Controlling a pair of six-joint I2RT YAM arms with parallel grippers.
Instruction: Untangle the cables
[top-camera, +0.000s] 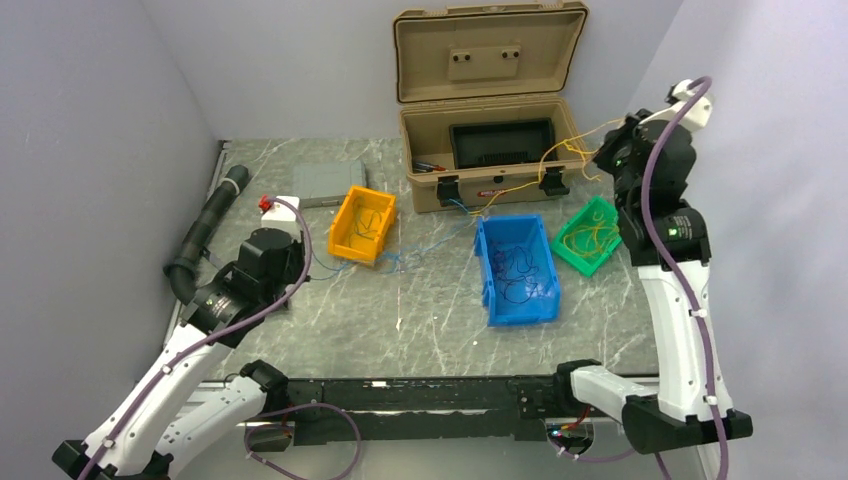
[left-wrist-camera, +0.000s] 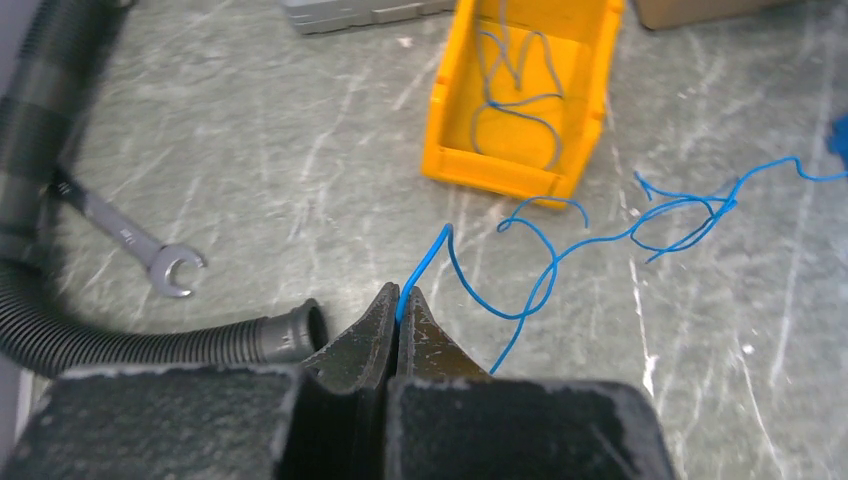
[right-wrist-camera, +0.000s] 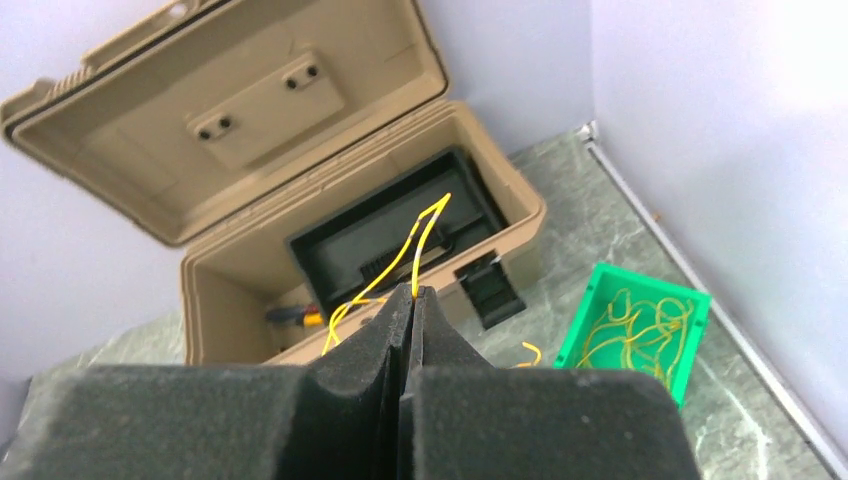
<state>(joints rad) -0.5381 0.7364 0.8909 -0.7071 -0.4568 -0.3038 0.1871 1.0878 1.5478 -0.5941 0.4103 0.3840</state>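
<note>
Grey marbled table (top-camera: 420, 330), walls close on left, back and right. Black hose (top-camera: 205, 230) lines the left edge. Left gripper (left-wrist-camera: 400, 300) well above table, near orange bin (top-camera: 345, 238), jaws pinched on blue cable (left-wrist-camera: 424, 268), which trails right over tabletop toward blue bin (top-camera: 488, 272). Right gripper (right-wrist-camera: 413, 295) raised by right wall, clamped on yellow cable (right-wrist-camera: 419, 258) before open tan case (top-camera: 480, 190). Widest open tabletop: front-centre, between bins and arm bases.

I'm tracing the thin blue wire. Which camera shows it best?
Left wrist: the thin blue wire loops clearly across the tabletop, pinched in the left fingers. Top external shows it faintly; right wrist, not at all.
</note>
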